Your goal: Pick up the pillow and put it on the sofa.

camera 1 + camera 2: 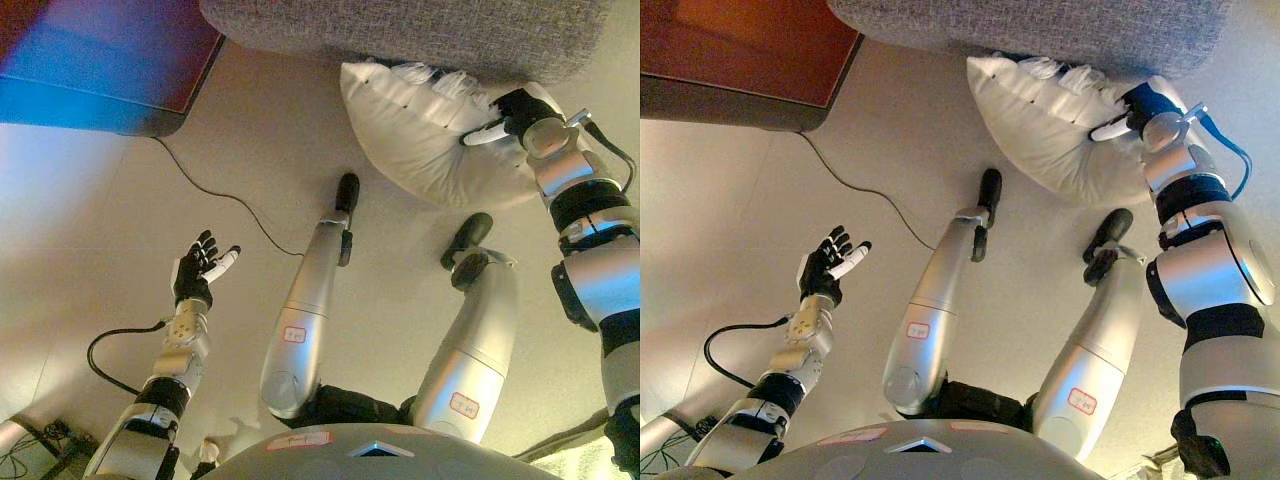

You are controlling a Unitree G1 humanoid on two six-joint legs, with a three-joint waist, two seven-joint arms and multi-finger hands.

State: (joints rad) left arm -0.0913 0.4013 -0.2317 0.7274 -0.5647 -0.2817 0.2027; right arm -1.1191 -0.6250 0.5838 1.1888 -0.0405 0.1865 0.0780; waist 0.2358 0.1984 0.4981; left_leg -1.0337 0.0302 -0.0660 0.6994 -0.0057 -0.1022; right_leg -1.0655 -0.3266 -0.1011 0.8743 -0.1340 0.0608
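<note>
Both hands show: my right hand [512, 112] at two o'clock curls its fingers into the white pillow [420, 130], still on the floor against the grey sofa [420, 30] front; my left hand [198, 268], eight o'clock, is spread, empty.

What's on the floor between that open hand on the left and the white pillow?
Beige floor crossed by a thin black cord and one of my black feet separate the left hand from the white pillow, in both views.
</note>
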